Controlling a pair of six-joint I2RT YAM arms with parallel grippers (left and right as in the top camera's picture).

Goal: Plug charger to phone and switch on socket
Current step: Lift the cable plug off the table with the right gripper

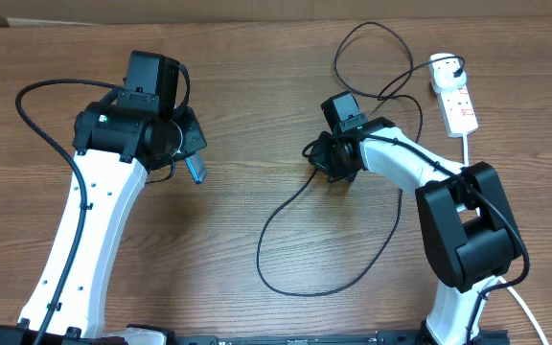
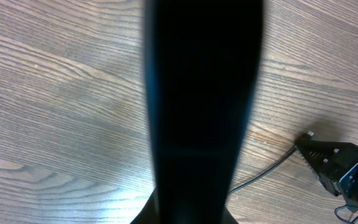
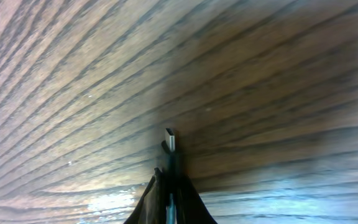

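My left gripper (image 1: 190, 153) is shut on the phone (image 1: 196, 172) and holds it edge-on above the table; only a thin dark bluish sliver shows from overhead. In the left wrist view the phone (image 2: 204, 93) is a broad black bar filling the middle. My right gripper (image 1: 316, 159) is shut on the charger's connector end. In the right wrist view the small metal tip (image 3: 170, 139) sticks out past the closed fingers (image 3: 169, 182), just above the wood. The black cable (image 1: 286, 206) loops over the table to a white plug (image 1: 446, 67) in the white socket (image 1: 458, 103) at the far right.
The wooden table (image 1: 257, 86) carries the cable's big loop (image 1: 353, 283) in front of the right arm and another loop (image 1: 372, 48) at the back. The right gripper (image 2: 344, 171) shows at the left wrist view's lower right. The white socket cord (image 1: 470, 149) runs toward the right arm's base.
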